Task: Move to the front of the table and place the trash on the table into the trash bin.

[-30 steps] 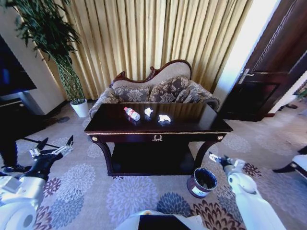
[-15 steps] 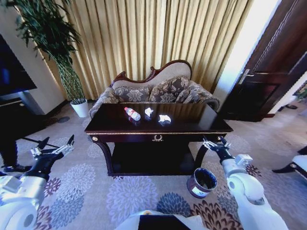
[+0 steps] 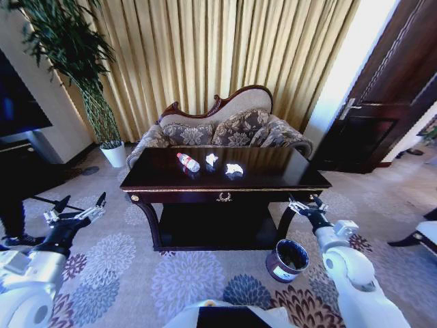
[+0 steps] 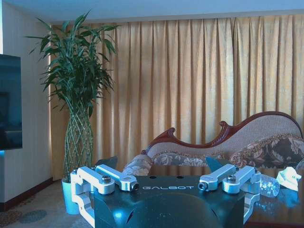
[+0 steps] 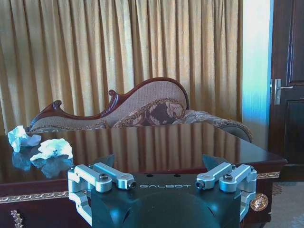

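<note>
The dark glossy table [image 3: 273, 179] stands straight ahead. On its top lie a clear bottle [image 3: 188, 162] with a red cap and two crumpled white paper wads [image 3: 212, 159] [image 3: 234, 168]. The round dark trash bin [image 3: 287, 260] sits on the carpet by the table's front right leg. My right gripper [image 3: 304, 203] is open, level with the table's front right corner and well above the bin. In the right wrist view the right gripper [image 5: 159, 161] faces the tabletop [image 5: 166, 142] and both wads [image 5: 52, 148] [image 5: 21, 137]. My left gripper [image 3: 78, 208] hangs open and empty, left of the table.
A carved-back sofa [image 3: 225, 126] stands behind the table before gold curtains. A tall plant in a white pot [image 3: 113, 153] is at the back left, a dark door [image 3: 382, 102] at the right. Patterned carpet surrounds the table.
My right arm rose from low beside the bin to the table's front right corner, then held still. The left arm and the trash have not moved.
</note>
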